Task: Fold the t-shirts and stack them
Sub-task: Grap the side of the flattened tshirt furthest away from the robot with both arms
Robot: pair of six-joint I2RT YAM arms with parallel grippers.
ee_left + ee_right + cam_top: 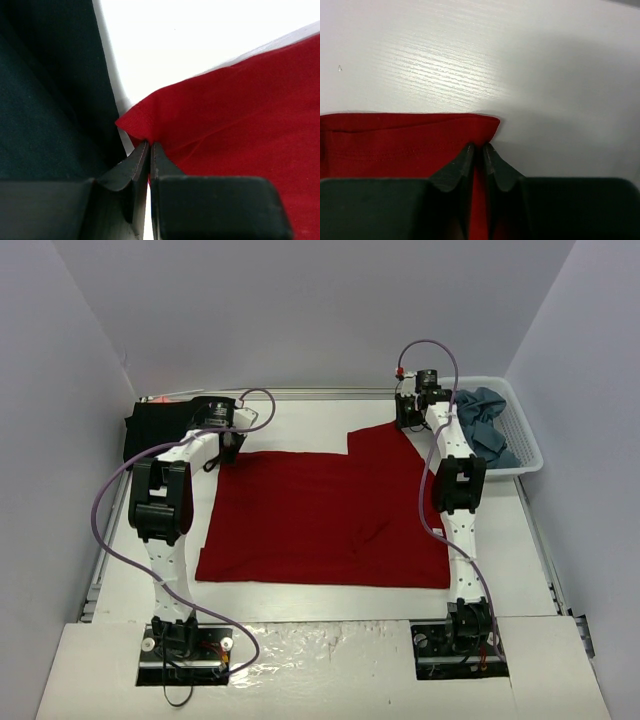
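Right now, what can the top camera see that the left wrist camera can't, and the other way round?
Only the top view shows the whole dark red t-shirt spread out, the white basket holding blue-grey shirts, and the right gripper at the far right corner of that t-shirt. Only the left wrist view shows, up close, the left gripper pinched shut on a corner hem. Both show the dark red t-shirt, the black t-shirt beside it and the white table.

Whole table is seen from high behind the arm bases, facing down. Wrist views are taken very close along the fingers; dark red t-shirt corners are shared.
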